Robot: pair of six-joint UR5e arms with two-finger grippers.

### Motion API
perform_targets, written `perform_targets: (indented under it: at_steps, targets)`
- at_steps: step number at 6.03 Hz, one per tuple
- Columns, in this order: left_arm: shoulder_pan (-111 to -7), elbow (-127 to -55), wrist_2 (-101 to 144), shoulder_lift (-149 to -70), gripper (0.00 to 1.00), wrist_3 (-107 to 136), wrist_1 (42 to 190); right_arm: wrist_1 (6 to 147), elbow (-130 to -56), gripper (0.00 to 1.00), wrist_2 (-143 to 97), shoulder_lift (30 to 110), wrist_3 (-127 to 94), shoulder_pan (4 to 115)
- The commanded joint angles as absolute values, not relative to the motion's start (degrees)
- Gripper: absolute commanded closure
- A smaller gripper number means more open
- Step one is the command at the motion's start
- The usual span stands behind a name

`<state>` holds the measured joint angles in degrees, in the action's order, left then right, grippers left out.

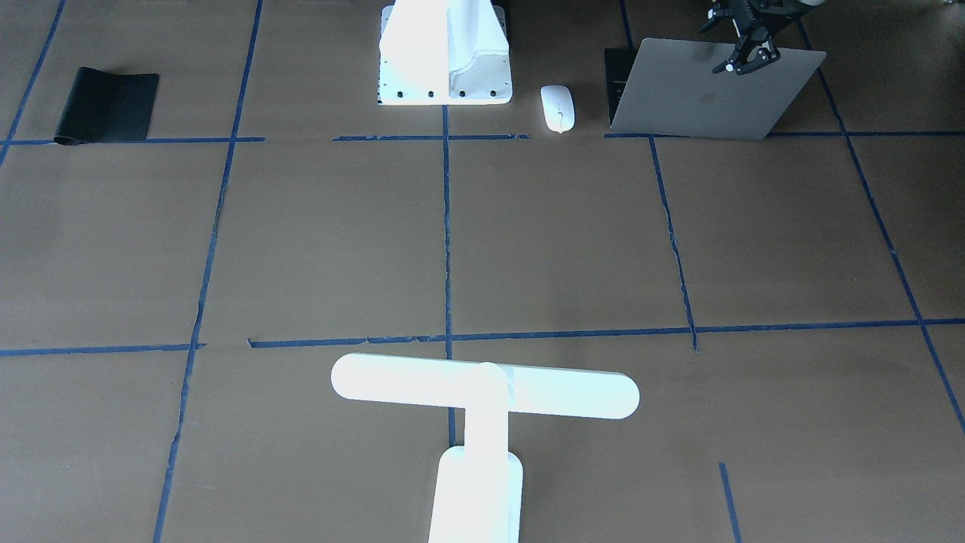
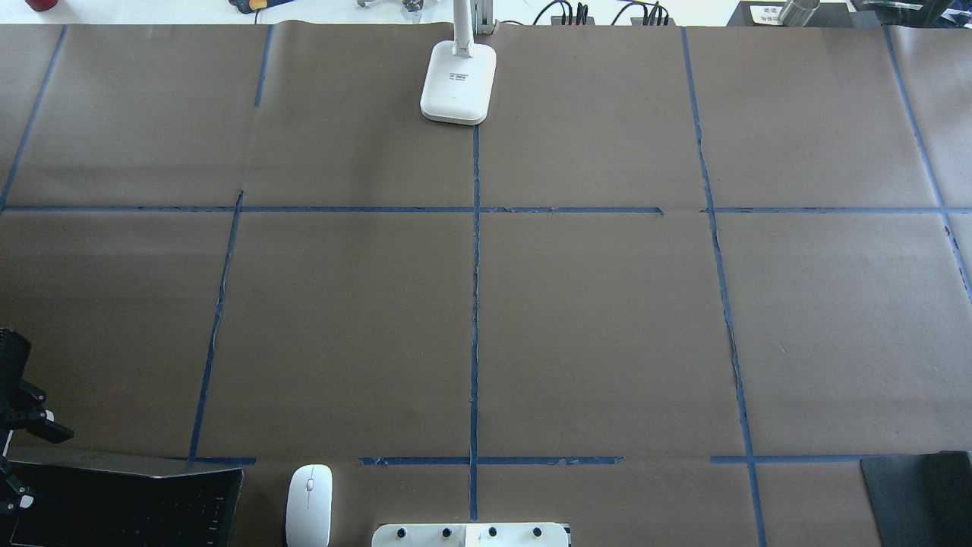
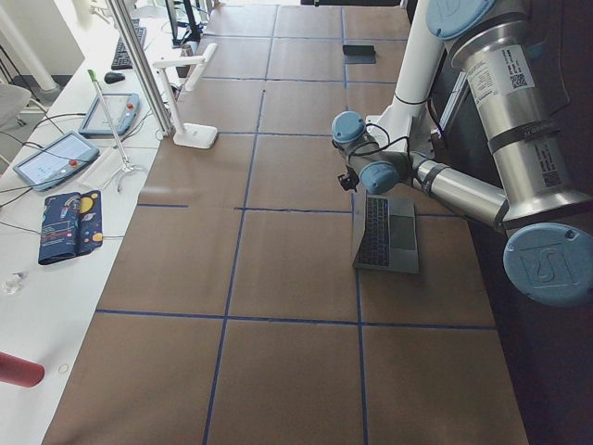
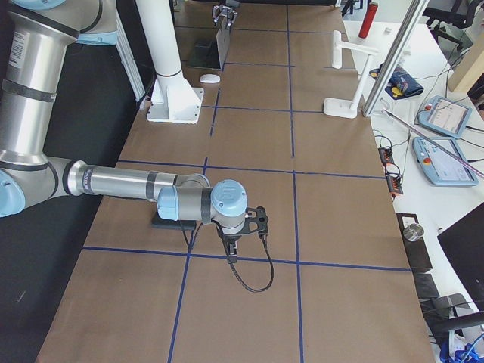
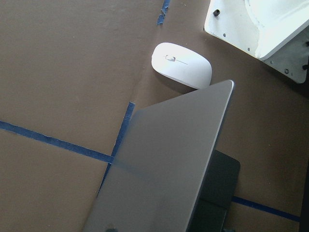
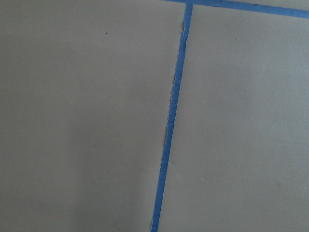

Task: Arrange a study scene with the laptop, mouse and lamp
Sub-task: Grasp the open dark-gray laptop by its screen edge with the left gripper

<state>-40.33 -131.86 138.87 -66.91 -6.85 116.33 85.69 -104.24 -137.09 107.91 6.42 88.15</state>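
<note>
The left gripper (image 1: 742, 62) hangs at the top edge of the lid of the thin grey metal laptop (image 1: 709, 94). Its fingers are spread apart, one on either side of that edge; whether they touch the lid cannot be told. The laptop stands part-open right under this gripper, lid tilted, at the robot's edge of the brown paper-covered tabletop (image 1: 317, 241), which is crossed by blue tape lines (image 1: 446, 226). Just to the right of that gripper, near the laptop but apart from it, lies the small white oval mouse (image 1: 557, 108). Further right stands a white boxy block (image 1: 445, 56) with bolt holes. Well ahead of the gripper, at the far edge, stands the bright white T-shaped lamp (image 1: 482, 392). Far to the right lies a flat black rectangular mat (image 1: 105, 105), near the right gripper (image 4: 261, 221). That gripper is low over bare tabletop, and it is wide open.
</note>
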Motion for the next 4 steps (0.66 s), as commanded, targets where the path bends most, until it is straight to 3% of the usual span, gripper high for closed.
perform_targets:
  at_steps: [1,3,4]
  targets:
    - [-41.3,-132.1,138.87,-67.15,0.73,-6.86,116.28,85.69,-104.24,0.0,-137.11,107.93,6.33,88.15]
    - [-43.41,-131.66,138.78,-67.67,0.76,-6.86,116.19,85.69,-104.24,0.0,-137.11,107.84,6.33,88.15]
    - [-44.46,-131.57,138.78,-68.28,0.91,-6.86,116.1,85.69,-104.24,0.0,-137.11,107.84,6.33,88.15]
